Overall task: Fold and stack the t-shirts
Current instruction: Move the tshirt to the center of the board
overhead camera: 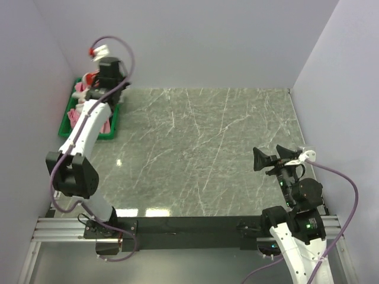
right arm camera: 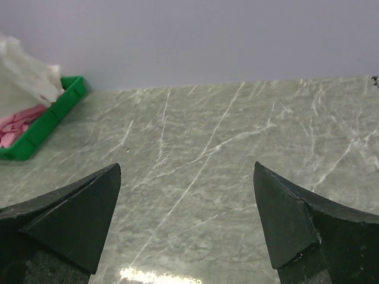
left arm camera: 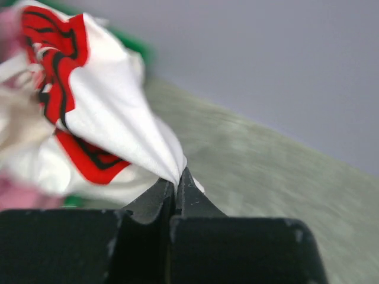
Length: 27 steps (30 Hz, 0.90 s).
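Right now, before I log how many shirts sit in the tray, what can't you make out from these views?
- Top external: the left arm covers most of the green tray, hiding how many garments lie in it.
- Left wrist: the white t-shirt pinched in the left gripper is bunched and blurred; its print cannot be read.
- Right wrist: the left edge cuts off the tray and the pink t-shirt.

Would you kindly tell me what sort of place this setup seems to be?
Likely a robotics test cell: white walls box in a marble-patterned table, the left arm and right arm are bolted at its near edge, and a green tray holds t-shirts.
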Tool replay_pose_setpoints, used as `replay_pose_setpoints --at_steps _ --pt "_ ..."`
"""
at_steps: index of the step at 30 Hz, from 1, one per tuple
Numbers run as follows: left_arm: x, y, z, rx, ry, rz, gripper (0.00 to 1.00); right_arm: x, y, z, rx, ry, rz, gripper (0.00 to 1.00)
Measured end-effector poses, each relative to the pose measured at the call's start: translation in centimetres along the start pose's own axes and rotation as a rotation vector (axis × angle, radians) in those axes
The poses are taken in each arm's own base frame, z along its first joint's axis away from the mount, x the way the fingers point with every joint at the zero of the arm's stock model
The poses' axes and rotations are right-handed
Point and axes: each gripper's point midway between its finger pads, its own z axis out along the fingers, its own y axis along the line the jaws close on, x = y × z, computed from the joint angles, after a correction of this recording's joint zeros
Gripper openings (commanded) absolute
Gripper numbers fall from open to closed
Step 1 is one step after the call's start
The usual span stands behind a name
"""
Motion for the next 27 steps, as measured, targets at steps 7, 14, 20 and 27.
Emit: replay_pose_setpoints --at_steps 7,14,20,27 --pt "0.3 -19.2 -15.0 0.563 0.053 0.095 0.01 -2.5 0.2 1.1 0.034 0.046 0.023 0.99" --pt "-0.6 -25.0 -25.6 0.897 0.068 0.095 0.0 -4.4 0.7 1.4 0.032 0.058 0.026 0.99" --pt "5.9 -19.7 -24.3 0.843 0.167 0.115 0.01 -2.5 1.4 1.5 -0.005 0.144 0.044 0.99" --pt "21.5 -3.2 -19.8 0.472 0.396 0.047 0.24 0.8 2.4 2.7 -0.037 0.3 0.126 0.99"
